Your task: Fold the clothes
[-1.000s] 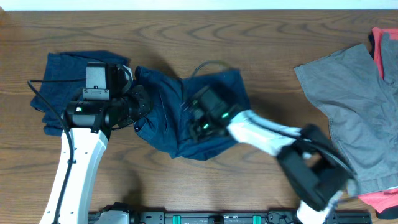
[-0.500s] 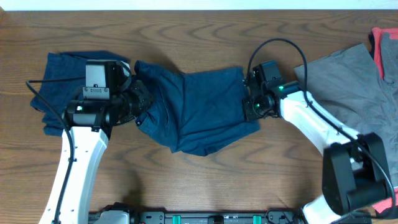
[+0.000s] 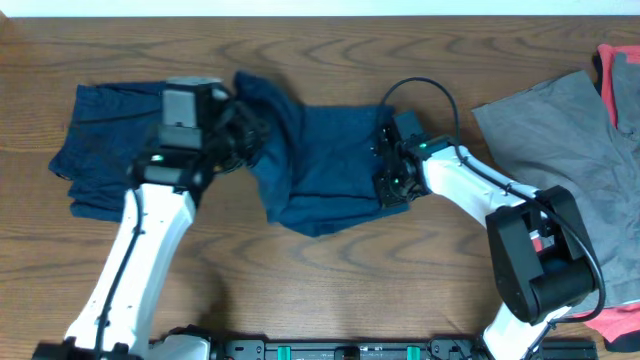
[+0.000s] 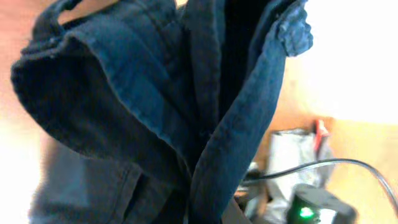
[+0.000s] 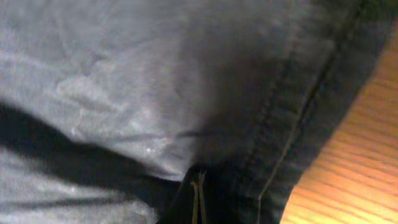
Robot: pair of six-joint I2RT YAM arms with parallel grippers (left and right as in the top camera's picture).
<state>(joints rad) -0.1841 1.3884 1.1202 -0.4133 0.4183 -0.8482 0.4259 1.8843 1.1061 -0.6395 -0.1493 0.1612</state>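
A navy-blue garment [image 3: 325,165] lies stretched across the middle of the table. My left gripper [image 3: 243,128] is shut on its left end and holds that end bunched and raised; the cloth [image 4: 186,93] hangs in folds in the left wrist view. My right gripper [image 3: 386,178] is shut on the garment's right edge, where a stitched hem [image 5: 292,124] fills the right wrist view. A second navy piece [image 3: 105,150] lies folded at the far left, partly under my left arm. A grey garment [image 3: 570,150] lies at the right, with red cloth [image 3: 620,75] beside it.
More red cloth [image 3: 615,320] shows at the bottom right corner under the grey garment. A black cable [image 3: 430,90] loops over my right wrist. Bare wooden table [image 3: 330,280] shows in front of the navy garment.
My left gripper has moved up and to the right, lifting the navy garment's left end. My right gripper swung right to the garment's right edge, then drew slightly left and down with it.
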